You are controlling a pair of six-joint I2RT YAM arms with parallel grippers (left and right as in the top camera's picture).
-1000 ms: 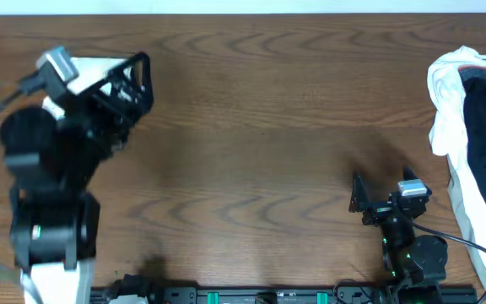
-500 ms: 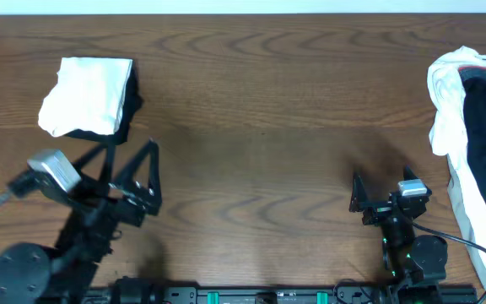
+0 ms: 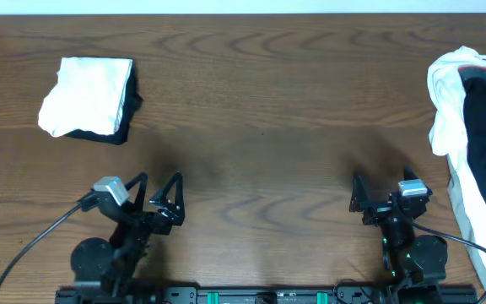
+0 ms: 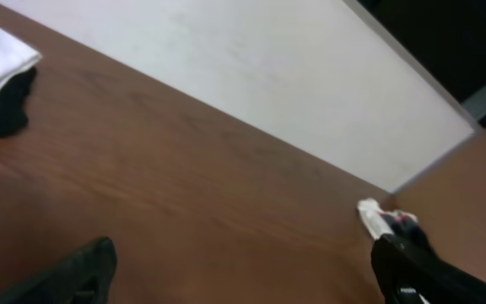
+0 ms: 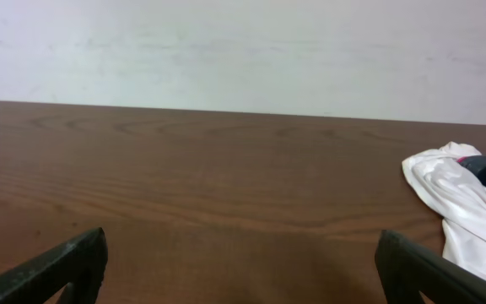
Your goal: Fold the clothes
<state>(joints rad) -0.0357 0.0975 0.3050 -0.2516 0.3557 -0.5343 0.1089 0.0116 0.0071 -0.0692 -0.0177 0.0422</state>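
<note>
You have two grippers in view, the left gripper and the right gripper, over one table. There are two lots of clothes: a folded stack of one white and one black piece, and a loose pile showing one white and one dark piece.

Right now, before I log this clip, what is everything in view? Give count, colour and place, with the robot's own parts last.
folded stack: one, a white garment on top of a black one, far left of the table
unfolded clothes pile: one heap, white and black with a thin red trim, right edge, partly out of frame
table: one, brown wood grain, under everything
wall: one, white, behind the table's far edge
left gripper: one, black, near edge on the left, open, holding nothing
right gripper: one, black, near edge on the right, open, holding nothing
</note>
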